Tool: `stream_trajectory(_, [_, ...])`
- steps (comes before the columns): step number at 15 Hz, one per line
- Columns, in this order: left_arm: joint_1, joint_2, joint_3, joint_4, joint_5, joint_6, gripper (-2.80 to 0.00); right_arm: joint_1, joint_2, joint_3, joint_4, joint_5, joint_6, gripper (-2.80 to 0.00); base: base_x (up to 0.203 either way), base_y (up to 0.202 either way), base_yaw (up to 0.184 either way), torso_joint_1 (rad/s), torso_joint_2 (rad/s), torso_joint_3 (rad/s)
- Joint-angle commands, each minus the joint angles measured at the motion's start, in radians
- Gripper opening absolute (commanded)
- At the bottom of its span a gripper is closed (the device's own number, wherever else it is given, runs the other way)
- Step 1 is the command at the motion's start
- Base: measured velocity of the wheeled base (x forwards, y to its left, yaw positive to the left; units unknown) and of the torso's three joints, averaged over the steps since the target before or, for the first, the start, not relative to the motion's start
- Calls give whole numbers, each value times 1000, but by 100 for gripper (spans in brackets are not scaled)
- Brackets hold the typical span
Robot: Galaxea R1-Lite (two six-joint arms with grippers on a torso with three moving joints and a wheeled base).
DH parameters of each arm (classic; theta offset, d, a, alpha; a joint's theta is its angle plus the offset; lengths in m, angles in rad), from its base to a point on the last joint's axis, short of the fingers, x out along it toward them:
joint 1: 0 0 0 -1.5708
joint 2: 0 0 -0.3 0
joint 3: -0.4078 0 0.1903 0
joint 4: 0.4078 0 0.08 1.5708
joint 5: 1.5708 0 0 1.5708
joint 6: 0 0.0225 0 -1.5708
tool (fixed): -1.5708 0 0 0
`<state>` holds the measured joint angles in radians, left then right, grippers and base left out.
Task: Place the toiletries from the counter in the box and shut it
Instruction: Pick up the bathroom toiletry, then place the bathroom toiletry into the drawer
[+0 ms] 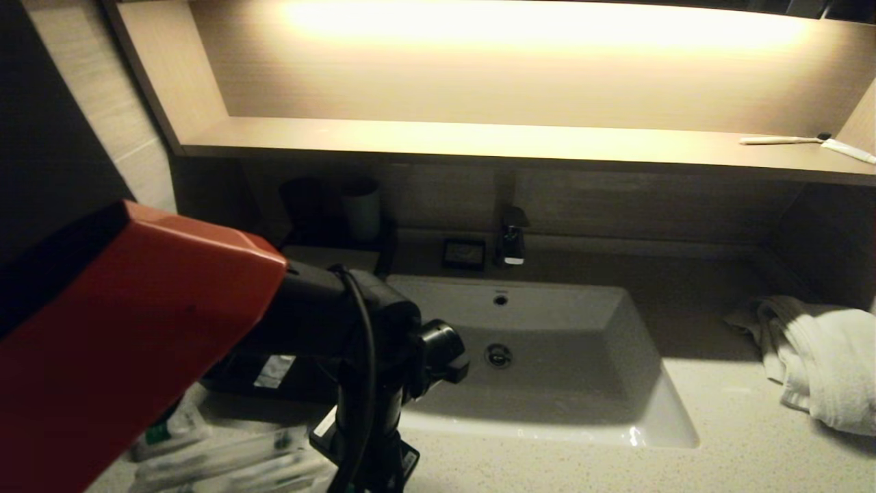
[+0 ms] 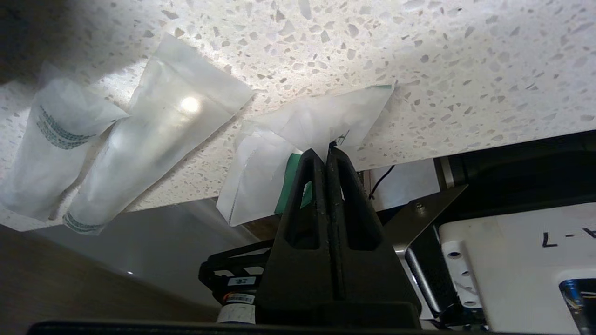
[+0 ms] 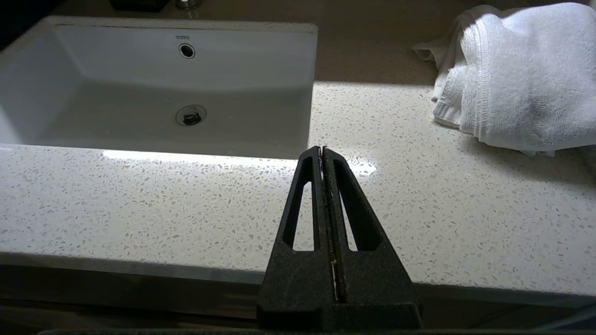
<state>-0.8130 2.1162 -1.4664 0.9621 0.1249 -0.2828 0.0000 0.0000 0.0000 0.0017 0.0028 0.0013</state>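
In the left wrist view my left gripper [image 2: 326, 151] is shut on a fold of a clear-wrapped white sachet [image 2: 321, 118] with a green mark. This sachet lies at the front edge of the speckled counter [image 2: 442, 60], and the pinch tents it up. Two more sachets [image 2: 172, 121] [image 2: 51, 135] lie beside it. In the head view the red left arm [image 1: 137, 329] leaves most of the pile of toiletries [image 1: 205, 455] at the near left in view. The black box [image 1: 236, 373], with its pale top panel [image 1: 332, 259], sits behind the arm. My right gripper [image 3: 322, 150] is shut and empty over the counter's front edge.
The white basin [image 1: 643, 383] fills the counter's middle, with a faucet [image 1: 513, 236] and a small black dish [image 1: 464, 253] behind it. A white towel [image 1: 814, 356] lies at the right. A cup [image 1: 361, 205] stands behind the box. A toothbrush [image 1: 780, 140] rests on the lit shelf.
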Motion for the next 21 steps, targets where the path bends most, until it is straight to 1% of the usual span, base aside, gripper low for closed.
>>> stream_trajectory(1, [0,-10,0,6,1,-4,-280,0,0,0,0,0,0,-280,0,0,0,0,0,0])
stream_trajectory(6, [13,-83,-3,6,1,-17,-280,0,0,0,0,0,0,-280,0,0,0,0,0,0])
stream_trajectory(10, [38,-184,-45,-5,6,-36,-280,0,0,0,0,0,0,-280,0,0,0,0,0,0])
stream_trajectory(13, [108,-226,-137,-7,6,-52,-280,0,0,0,0,0,0,-280,0,0,0,0,0,0])
stream_trajectory(14, [137,-233,-162,-6,12,-55,-280,0,0,0,0,0,0,-280,0,0,0,0,0,0])
stream_trajectory(15, [165,-236,-179,-9,31,-56,-280,0,0,0,0,0,0,-280,0,0,0,0,0,0])
stream_trajectory(17, [214,-227,-191,-35,99,-56,-280,-1,0,0,0,0,0,-280,0,0,0,0,0,0])
stream_trajectory(18, [238,-218,-192,-57,119,-55,-280,0,0,0,0,0,0,-280,0,0,0,0,0,0])
stream_trajectory(19, [268,-203,-193,-77,123,-52,-280,0,0,0,0,0,0,-280,0,0,0,0,0,0])
stream_trajectory(21, [299,-182,-193,-94,125,-52,-280,0,0,0,0,0,0,-280,0,0,0,0,0,0])
